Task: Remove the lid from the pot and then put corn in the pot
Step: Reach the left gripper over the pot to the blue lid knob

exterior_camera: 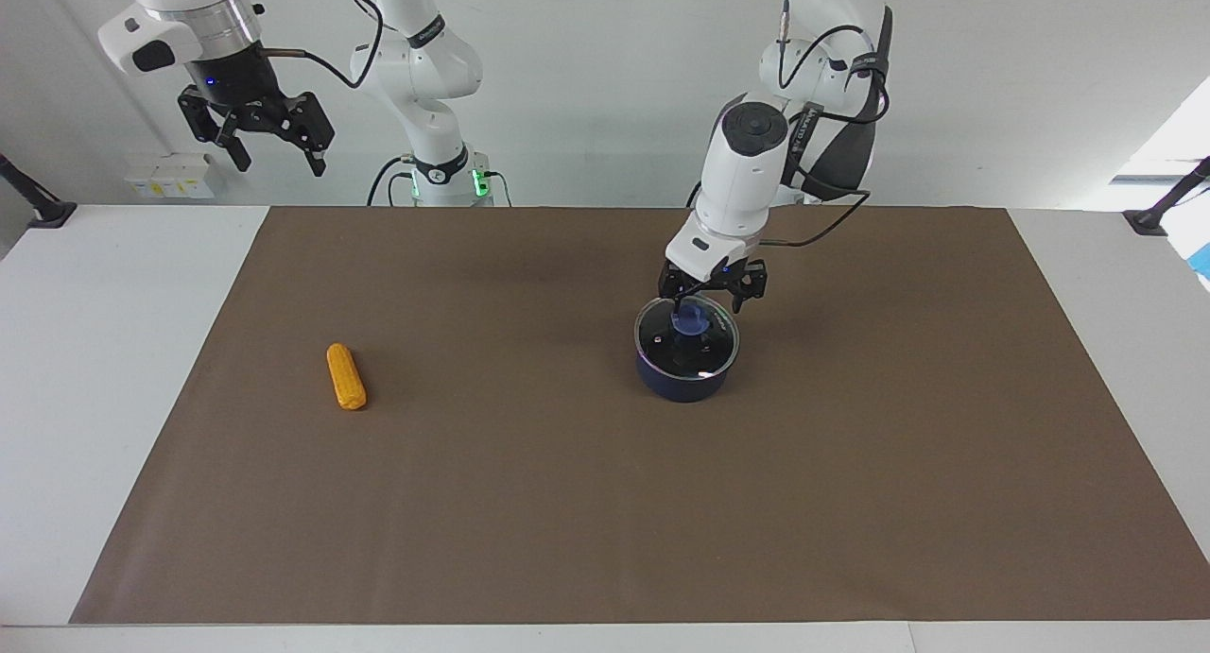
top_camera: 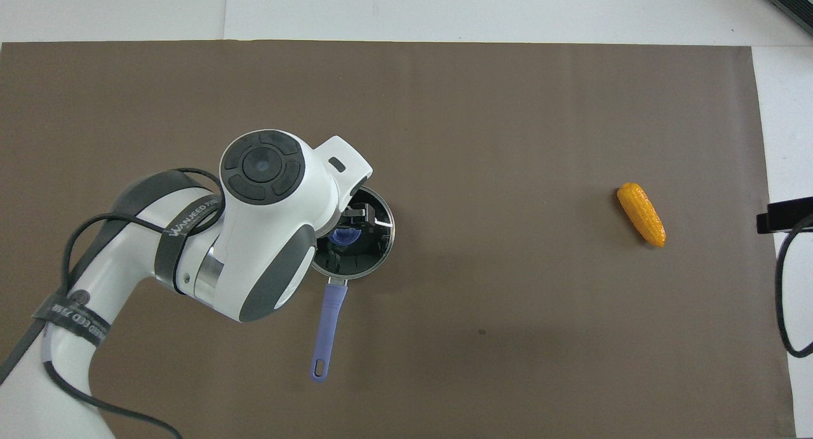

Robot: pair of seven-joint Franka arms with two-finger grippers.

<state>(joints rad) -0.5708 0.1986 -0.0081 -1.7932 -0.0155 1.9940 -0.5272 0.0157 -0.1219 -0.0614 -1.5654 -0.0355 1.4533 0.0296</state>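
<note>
The navy pot [exterior_camera: 682, 385] stands on the brown mat toward the left arm's end, and its long blue handle [top_camera: 330, 324] points toward the robots. The glass lid [exterior_camera: 711, 349] lies on it, also seen in the overhead view [top_camera: 379, 236]. My left gripper [exterior_camera: 709, 300] is open and low over the lid, its fingers not yet around the blue knob [exterior_camera: 693, 318]. The corn [exterior_camera: 346, 377] lies on the mat toward the right arm's end, also seen in the overhead view [top_camera: 641, 215]. My right gripper [exterior_camera: 281, 164] is open, empty and waits high up.
The brown mat [exterior_camera: 567, 502] covers most of the white table [exterior_camera: 85, 369]. Black clamp stands sit at the table's corners by the robots [exterior_camera: 43, 209]. The left arm's white body [top_camera: 254, 229] hides part of the pot in the overhead view.
</note>
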